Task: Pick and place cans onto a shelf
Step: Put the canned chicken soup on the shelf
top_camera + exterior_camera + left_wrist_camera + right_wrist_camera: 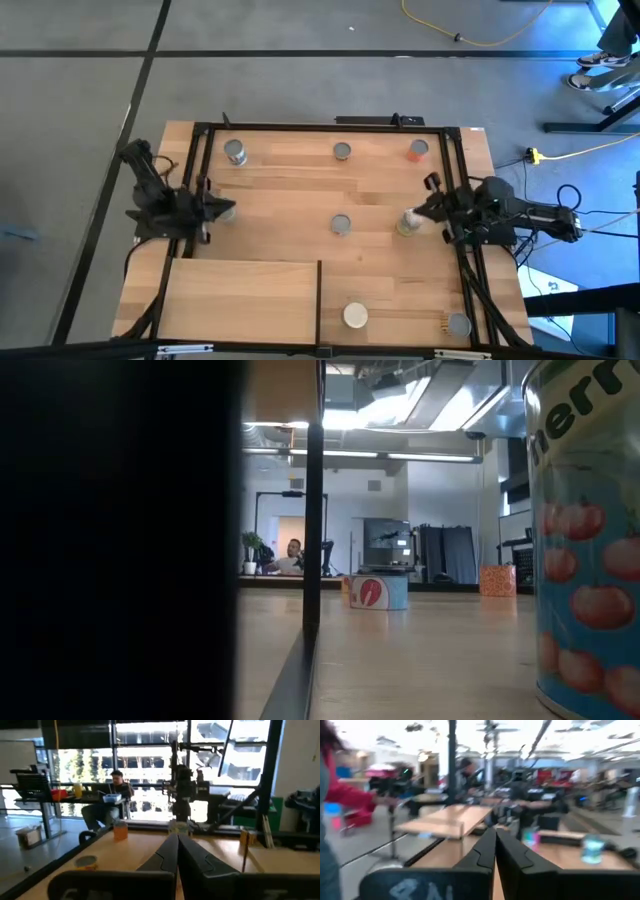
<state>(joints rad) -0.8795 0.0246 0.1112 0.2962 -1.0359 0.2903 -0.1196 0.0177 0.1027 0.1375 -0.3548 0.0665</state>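
Observation:
Several cans stand on the wooden table: three along the far edge [235,152] [342,151] [418,150], one in the middle [341,224], one at the right [407,224], and a white-topped can [355,316] and a grey one [459,324] near the front. The shelf [240,300] is the raised light board at the near left. My left gripper [228,211] hovers at the left edge, shut and holding nothing [177,840]. My right gripper [413,214] hovers at the right side, above the can there. It is also shut and holds nothing [495,834].
A black frame [320,127] runs round the table, with a post [313,510] at the shelf's corner. In the low view a tomato-label can [590,560] stands close at the right and a red-label can [378,592] farther off. A person [115,790] sits beyond the table.

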